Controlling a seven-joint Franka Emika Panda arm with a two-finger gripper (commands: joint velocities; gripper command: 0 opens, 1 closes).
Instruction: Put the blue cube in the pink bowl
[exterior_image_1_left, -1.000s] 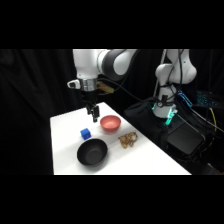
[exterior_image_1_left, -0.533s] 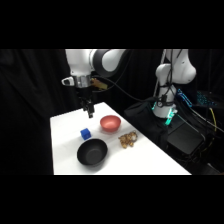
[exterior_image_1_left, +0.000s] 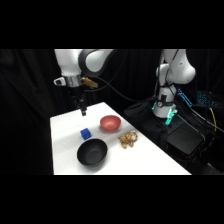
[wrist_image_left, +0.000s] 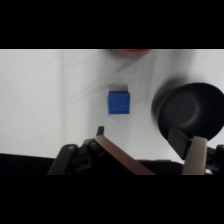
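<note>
Hovering above the far left part of the white worktop (exterior_image_1_left: 65, 135), the claw (exterior_image_1_left: 83, 111) hangs from the arm and points straight down, holding nothing. In the wrist view its two fingers (wrist_image_left: 196, 155) stand apart with bare worktop between them, so the claw is spread fairly wide. It is off the surface and touches none of the objects.

Nearer the camera than the claw, the blue cube (exterior_image_1_left: 85, 133) sits flat on the worktop, apart from everything else. From the wrist it shows as a small square block (wrist_image_left: 119, 102) lying beyond the fingers, a little left of the midpoint between them.

To the right of the cube stands the pink bowl (exterior_image_1_left: 110, 123), upright and with nothing visible inside. In the wrist view only a thin red sliver of its rim (wrist_image_left: 131, 50) shows at the top edge.

Near the cube on its near side is the larger black bowl (exterior_image_1_left: 92, 153), also upright; the wrist view shows it (wrist_image_left: 192, 111) at the right.

A small tan, dark-patterned plush toy lies on the worktop right of the black bowl and just in front of the pink bowl.
</note>
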